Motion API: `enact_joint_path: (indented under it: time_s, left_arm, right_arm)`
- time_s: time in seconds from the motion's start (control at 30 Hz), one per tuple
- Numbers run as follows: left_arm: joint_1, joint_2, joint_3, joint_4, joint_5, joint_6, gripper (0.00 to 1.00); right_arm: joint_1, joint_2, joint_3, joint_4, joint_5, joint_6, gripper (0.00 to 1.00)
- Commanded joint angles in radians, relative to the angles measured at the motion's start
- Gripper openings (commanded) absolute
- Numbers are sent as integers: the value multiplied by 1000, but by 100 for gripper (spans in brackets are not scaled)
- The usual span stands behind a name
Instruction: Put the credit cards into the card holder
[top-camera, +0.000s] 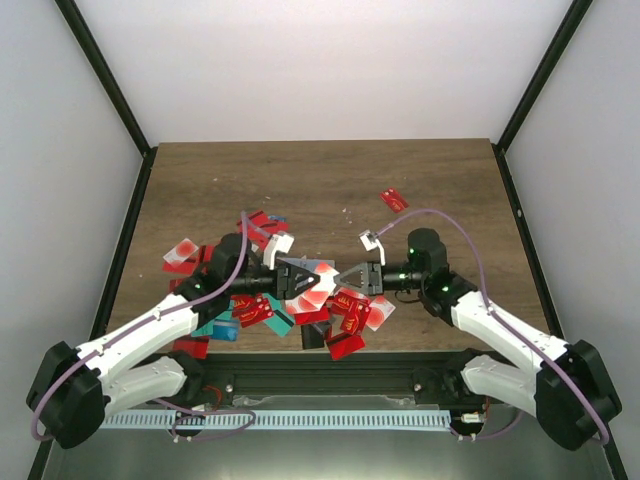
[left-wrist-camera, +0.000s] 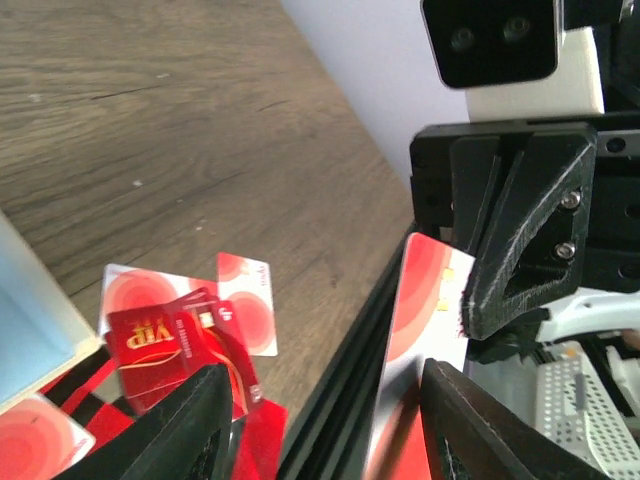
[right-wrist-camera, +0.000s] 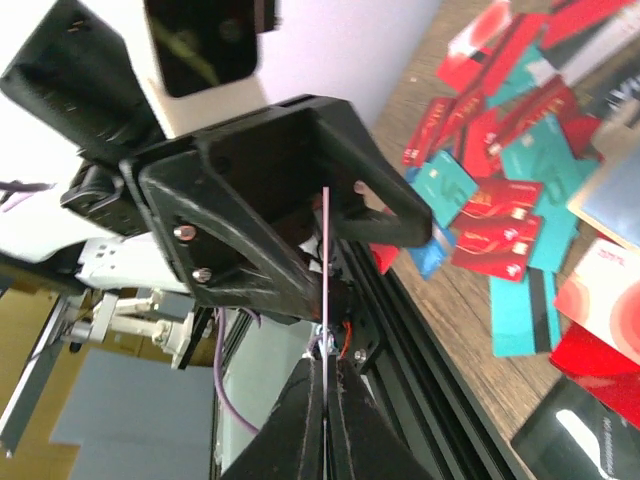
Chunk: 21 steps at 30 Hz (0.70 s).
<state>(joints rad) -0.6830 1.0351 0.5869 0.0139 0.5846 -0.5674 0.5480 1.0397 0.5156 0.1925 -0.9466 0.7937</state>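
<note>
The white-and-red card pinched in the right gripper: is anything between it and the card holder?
Only the left gripper, whose open fingers straddle the card. The right gripper holds it in the air; the card holder lies open on the table below, its visible blue inside bare.

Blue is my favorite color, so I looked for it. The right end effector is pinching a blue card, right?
Not blue. The right end effector is pinching a card that is white with red circles. The left wrist view shows its face.
</note>
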Motion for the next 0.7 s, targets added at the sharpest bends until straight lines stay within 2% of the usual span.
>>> enact_joint_path:
  time_s: [0.0, 0.1, 0.2, 0.27, 0.33, 0.37, 0.43, 0.47, 0.5, 0.57, 0.67]
  left_arm:
    - [5, 0, -12, 102, 117, 17, 54]
    - [4, 2, -26, 150, 163, 1, 42]
    - [5, -4, -32, 170, 170, -14, 17]
    - [4, -9, -37, 188, 179, -24, 7]
    - [3, -16, -43, 214, 179, -41, 4]
    - [3, -18, -46, 230, 175, -54, 4]
    - [4, -19, -49, 260, 148, -86, 4]
    - [4, -22, -52, 278, 119, -113, 4]
    - [5, -22, -55, 304, 87, -139, 4]
    - [5, -24, -59, 347, 22, -202, 4]
    - [5, -25, -53, 407, -15, -258, 4]
  right_arm:
    - [-8, -3, 64, 94, -122, -49, 1]
    - [-8, -1, 72, 114, -150, -48, 1]
    - [-8, -3, 83, 114, -159, -55, 1]
    - [-8, -4, 88, 112, -155, -58, 1]
    - [-8, 0, 96, 109, -142, -58, 1]
    - [-8, 6, 100, 105, -132, -58, 8]
    - [-8, 23, 110, 88, -106, -61, 40]
    - [-8, 33, 113, 83, -89, -59, 51]
    - [-8, 42, 109, 90, -70, -51, 56]
    - [-8, 50, 79, 166, -60, 3, 58]
    - [-7, 65, 22, 324, -69, 103, 54]
